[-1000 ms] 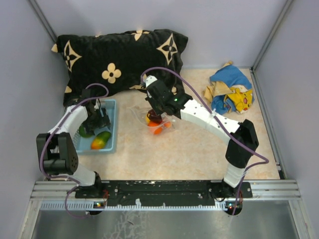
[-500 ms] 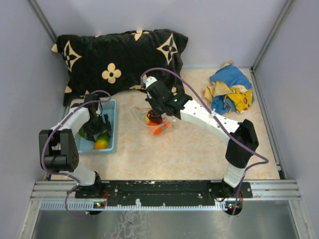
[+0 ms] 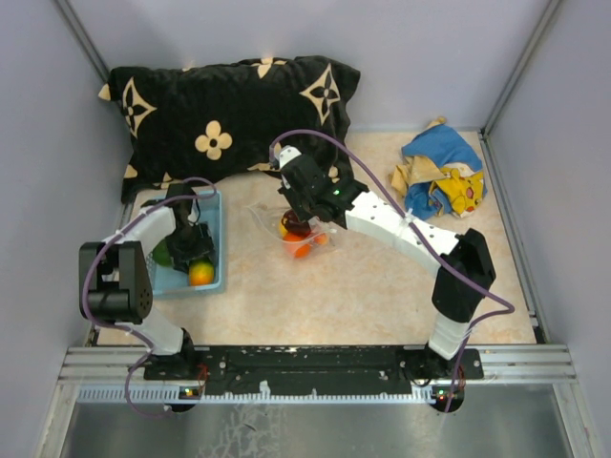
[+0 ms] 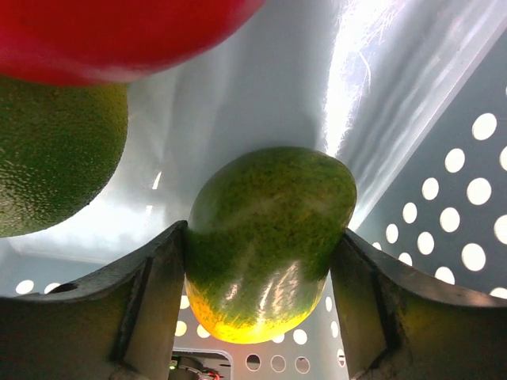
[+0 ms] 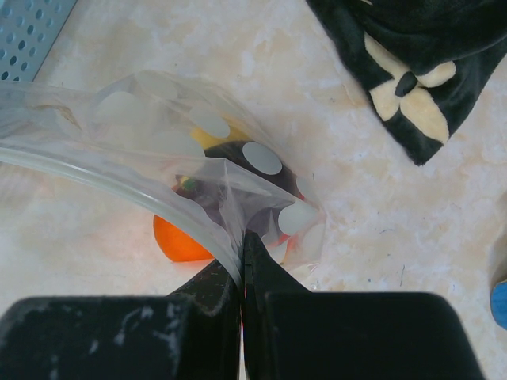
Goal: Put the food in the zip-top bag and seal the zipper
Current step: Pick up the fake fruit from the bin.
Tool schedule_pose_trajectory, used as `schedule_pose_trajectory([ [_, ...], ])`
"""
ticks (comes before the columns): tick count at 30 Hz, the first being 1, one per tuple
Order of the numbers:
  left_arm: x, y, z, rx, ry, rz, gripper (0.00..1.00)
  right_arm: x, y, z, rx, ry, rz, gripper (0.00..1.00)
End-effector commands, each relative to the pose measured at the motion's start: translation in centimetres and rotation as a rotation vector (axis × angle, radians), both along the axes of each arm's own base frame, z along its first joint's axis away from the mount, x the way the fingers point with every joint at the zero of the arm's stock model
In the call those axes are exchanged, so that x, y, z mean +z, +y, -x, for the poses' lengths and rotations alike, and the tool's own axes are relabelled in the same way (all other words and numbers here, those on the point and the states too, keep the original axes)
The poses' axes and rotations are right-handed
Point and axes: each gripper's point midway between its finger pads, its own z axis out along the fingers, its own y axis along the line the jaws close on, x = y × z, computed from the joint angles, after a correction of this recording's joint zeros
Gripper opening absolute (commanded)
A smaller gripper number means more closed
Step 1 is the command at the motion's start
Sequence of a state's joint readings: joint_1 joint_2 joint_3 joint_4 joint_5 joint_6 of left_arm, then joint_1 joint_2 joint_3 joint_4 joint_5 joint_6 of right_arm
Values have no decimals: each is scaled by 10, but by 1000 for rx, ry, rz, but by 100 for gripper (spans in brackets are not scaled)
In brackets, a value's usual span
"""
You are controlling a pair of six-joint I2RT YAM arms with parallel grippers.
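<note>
Left tool: the left tool point(image 4: 260, 237) has its two fingers pressed against either side of a green-and-yellow toy mango point(image 4: 273, 198), so it is gripping it.
Right tool: the right tool point(image 5: 242, 269) is pinched closed on the mouth edge of the zip-top bag point(image 5: 142, 119) and holds that side up off the desk point(image 3: 363, 286).
Mango's place: low in the light blue basket point(image 3: 218, 239), beside a green round fruit point(image 4: 55, 150) and a red one point(image 4: 119, 32). I cannot tell whether it is lifted off the floor.
Bag's place: mid-desk, just right of the basket, with its mouth gaping toward the basket.
Zipper: the pale strip point(image 5: 119, 196) curves away from the pinch, plainly unsealed.
Done: an orange piece point(image 5: 178, 237) and a dark purple-brown piece point(image 5: 238, 170) sit inside the bag, with a bit of yellow behind them.
Left: the mango, the green fruit and the red fruit are yet to go in; then the seal.
Progress: I judge it about halfway through loading.
Change, left arm: a second ago it hung over the basket's far end with the mango lying clear; it has since come down toward the near end and onto it.
Change, right arm: none that I can see, and the bag has not shifted.
</note>
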State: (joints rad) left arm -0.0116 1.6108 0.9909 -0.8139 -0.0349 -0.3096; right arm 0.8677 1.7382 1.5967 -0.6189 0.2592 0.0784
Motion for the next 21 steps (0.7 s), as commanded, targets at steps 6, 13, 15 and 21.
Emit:
schedule_pose_trajectory([
  [6, 9, -2, -14, 43, -121, 8, 55, 33, -2, -4, -8, -69, -65, 0],
  [13, 32, -9, -22, 58, -284, 50, 41, 61, -13, -3, -61, -120, -118, 0],
  [15, 37, -11, -24, 62, -318, 65, 38, 67, -15, -2, -77, -129, -135, 0],
  [21, 66, -14, -30, 71, -452, 85, 36, 73, -15, -2, -102, -123, -154, 0],
])
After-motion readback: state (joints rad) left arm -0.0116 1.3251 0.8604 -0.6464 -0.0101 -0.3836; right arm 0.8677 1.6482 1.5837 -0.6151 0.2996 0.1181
